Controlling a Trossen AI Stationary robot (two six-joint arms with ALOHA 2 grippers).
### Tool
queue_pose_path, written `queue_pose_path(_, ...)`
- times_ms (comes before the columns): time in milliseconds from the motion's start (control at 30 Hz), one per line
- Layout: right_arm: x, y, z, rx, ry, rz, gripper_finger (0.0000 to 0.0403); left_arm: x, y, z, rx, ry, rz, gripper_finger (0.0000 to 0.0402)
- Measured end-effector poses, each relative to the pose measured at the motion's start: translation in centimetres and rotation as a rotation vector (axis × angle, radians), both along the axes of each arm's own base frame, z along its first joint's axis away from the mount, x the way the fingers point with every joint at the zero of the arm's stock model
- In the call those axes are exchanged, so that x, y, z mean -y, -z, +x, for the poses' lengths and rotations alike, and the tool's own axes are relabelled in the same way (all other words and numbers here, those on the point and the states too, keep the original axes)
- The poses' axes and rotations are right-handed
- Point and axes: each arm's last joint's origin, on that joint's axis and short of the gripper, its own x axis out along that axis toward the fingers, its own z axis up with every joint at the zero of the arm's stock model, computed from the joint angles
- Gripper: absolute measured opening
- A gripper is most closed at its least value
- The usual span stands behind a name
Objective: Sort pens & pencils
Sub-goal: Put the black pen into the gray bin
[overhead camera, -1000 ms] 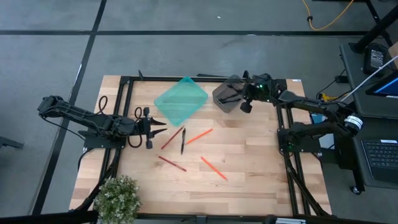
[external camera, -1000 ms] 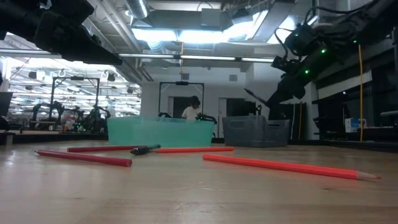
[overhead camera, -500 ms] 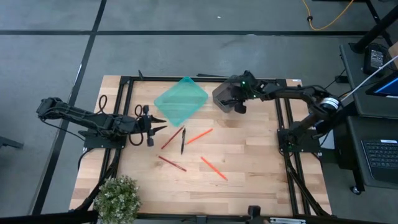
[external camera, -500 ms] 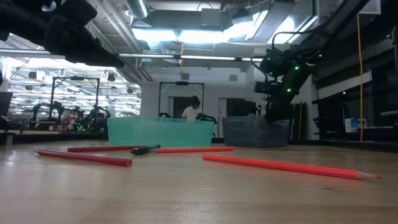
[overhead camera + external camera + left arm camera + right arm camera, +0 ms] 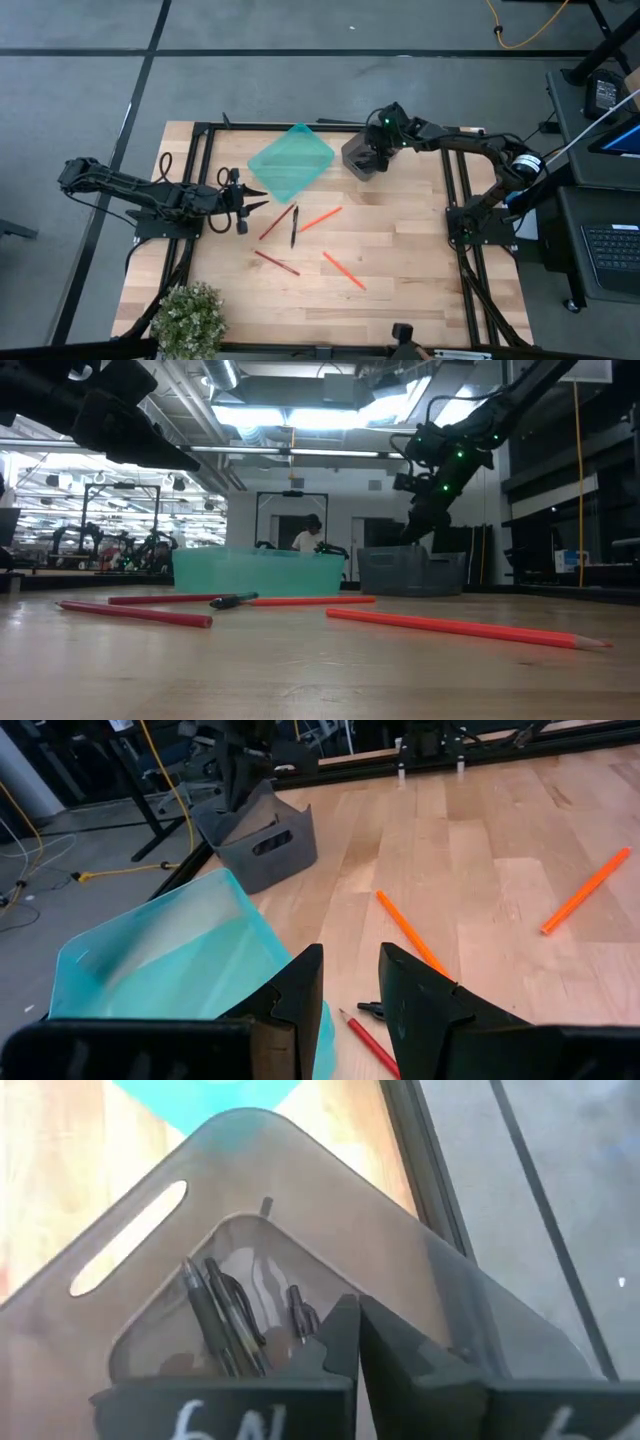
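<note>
One black pen (image 5: 293, 228) lies on the wooden table between a dark red pencil (image 5: 276, 222) and an orange pencil (image 5: 320, 218). Another red pencil (image 5: 276, 263) and another orange pencil (image 5: 343, 270) lie nearer the near edge. More black pens (image 5: 215, 1315) lie on the floor of the grey bin (image 5: 358, 158). My right gripper (image 5: 377, 148) hangs over that bin, pointing down into it, its fingers shut with nothing showing between them. My left gripper (image 5: 243, 200) is open and hovers by the teal bin (image 5: 290, 162).
The teal bin (image 5: 160, 960) and the grey bin (image 5: 262, 842) stand side by side near the table's far edge. A potted plant (image 5: 190, 318) sits at the near left corner. Black frame rails run along the table's left and right sides. Bare wood lies right of the pencils.
My right gripper has moved toward the table's left, from the grey bin's right side to above its inside, and now points down into it. The pens and pencils on the table lie where they were.
</note>
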Motion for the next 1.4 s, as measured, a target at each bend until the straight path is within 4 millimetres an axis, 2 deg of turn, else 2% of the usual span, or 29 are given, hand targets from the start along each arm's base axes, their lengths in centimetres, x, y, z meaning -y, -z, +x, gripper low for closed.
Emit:
queue_pose_path(200,-1.4,-1.4,1.5,-0.001,-0.004,0.087,0.0015,0.0,0.0,0.0,0.0,0.0,0.0,0.0094)
queue_pose_path(467,-5.7,-3.4,4.7,0.0,-0.143,0.111,0.0015,0.0,0.0,0.0,0.006,-0.006,-0.02,0.0094)
queue_pose_path(667,-8.2,-4.5,6.2,0.012,-0.187,0.13,0.0016,0.0,0.0,0.0,0.032,-0.029,-0.095,0.0094)
queue_pose_path(900,-9.5,-5.2,5.4,0.02,-0.188,0.29,0.0038,0.3,0.0,0.1,0.029,0.05,-0.125,0.0094)
queue_pose_path(1167,-10.6,-6.7,4.6,0.099,-0.291,0.494,0.0064,0.8,-0.2,0.1,0.041,0.101,-0.137,0.0094)
queue_pose_path(1267,-11.0,-6.1,4.6,0.112,-0.307,0.563,0.0064,1.1,-0.2,0.0,0.043,0.126,-0.138,0.0094)
queue_pose_path(1400,-11.5,-4.2,4.1,0.141,-0.29,0.574,0.0063,1.5,-0.2,0.0,0.043,0.142,-0.135,0.0094)
